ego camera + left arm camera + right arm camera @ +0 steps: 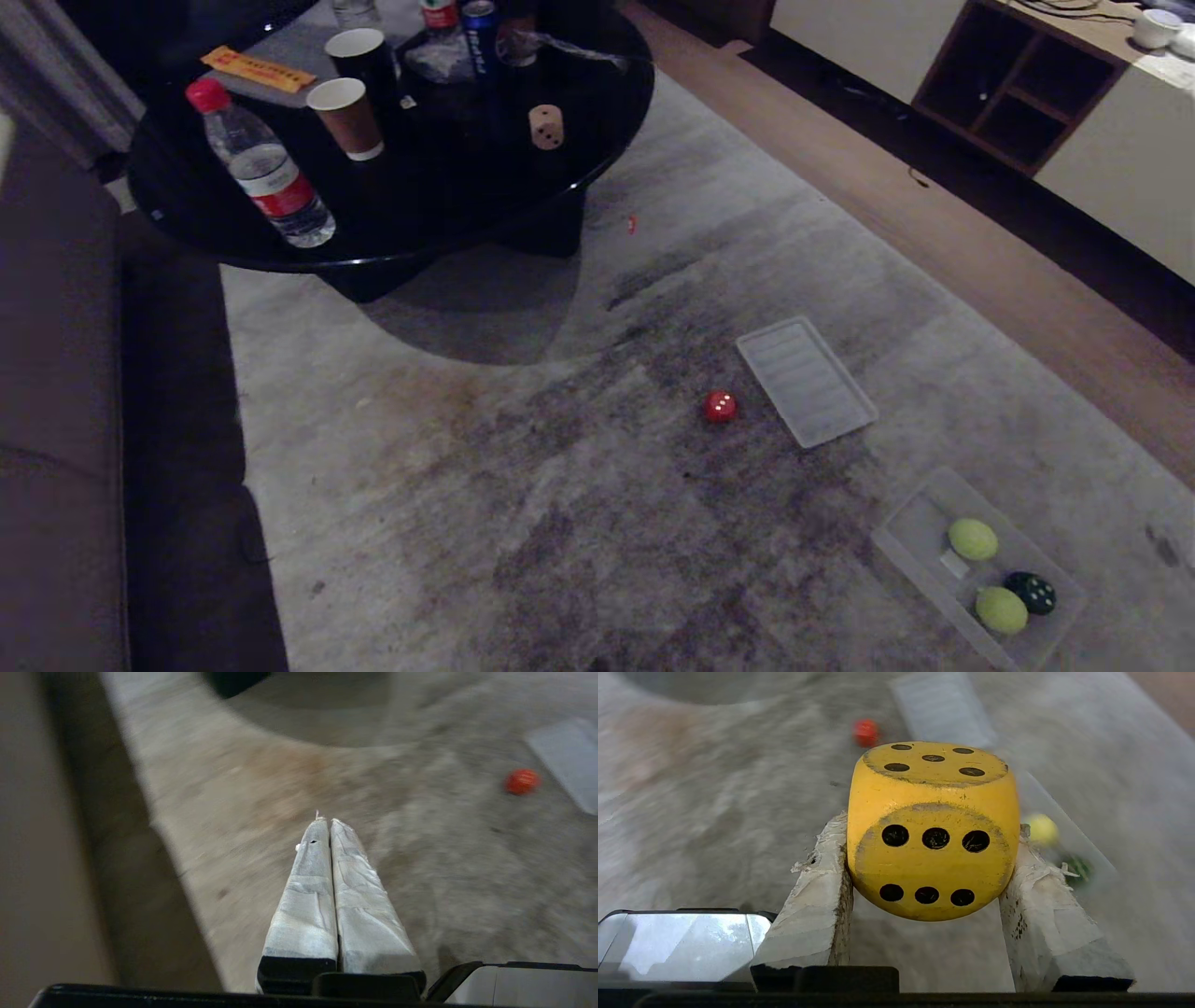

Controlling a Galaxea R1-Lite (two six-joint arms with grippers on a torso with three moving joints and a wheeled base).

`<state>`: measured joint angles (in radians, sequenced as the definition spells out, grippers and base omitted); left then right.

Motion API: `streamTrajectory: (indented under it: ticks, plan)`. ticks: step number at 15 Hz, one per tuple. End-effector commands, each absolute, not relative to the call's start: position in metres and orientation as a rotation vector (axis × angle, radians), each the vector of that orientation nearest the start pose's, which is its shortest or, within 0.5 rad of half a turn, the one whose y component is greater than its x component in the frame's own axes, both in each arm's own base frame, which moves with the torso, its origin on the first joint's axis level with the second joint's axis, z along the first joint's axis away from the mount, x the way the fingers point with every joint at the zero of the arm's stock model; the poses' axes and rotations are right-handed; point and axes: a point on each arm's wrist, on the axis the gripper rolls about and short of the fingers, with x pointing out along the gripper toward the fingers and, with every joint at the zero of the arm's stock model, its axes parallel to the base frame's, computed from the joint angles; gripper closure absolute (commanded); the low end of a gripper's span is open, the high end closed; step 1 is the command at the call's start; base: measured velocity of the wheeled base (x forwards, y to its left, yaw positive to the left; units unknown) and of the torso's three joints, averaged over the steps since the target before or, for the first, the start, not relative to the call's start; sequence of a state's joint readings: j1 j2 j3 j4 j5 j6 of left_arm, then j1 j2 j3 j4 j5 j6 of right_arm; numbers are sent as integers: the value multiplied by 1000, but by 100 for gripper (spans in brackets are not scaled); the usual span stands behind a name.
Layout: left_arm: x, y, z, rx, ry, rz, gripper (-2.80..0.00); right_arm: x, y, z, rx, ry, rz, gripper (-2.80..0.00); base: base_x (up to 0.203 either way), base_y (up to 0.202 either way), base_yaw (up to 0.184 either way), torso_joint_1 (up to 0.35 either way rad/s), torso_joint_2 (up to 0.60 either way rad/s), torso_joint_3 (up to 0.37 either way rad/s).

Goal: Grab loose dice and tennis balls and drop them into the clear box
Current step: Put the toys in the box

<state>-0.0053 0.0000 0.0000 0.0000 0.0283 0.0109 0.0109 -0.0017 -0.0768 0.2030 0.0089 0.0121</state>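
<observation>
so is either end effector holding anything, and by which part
The right end effector grips the yellow die by two opposite side faces. The left end effector is shut and empty.

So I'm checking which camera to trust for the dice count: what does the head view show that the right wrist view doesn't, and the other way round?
Only the head view: the cream die on the black round table, among a water bottle and paper cups.

Only the right wrist view: the right gripper shut on the yellow die.

Both: the red die on the carpet, the ribbed lid beside it, and the clear box holding tennis balls and a dark green die.
</observation>
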Motion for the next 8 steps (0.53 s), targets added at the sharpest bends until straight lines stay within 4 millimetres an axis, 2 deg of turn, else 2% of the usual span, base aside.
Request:
streamTrajectory:
  ticks: [1, 8]
  plan:
    - [-23, 1, 75, 12, 3, 21, 0, -30, 0, 76, 12, 127, 21, 0, 4, 9, -163, 2, 7, 2]
    - [-23, 1, 75, 11, 3, 21, 0, -30, 0, 76, 12, 127, 21, 0, 1, 10, -163, 3, 1, 2]
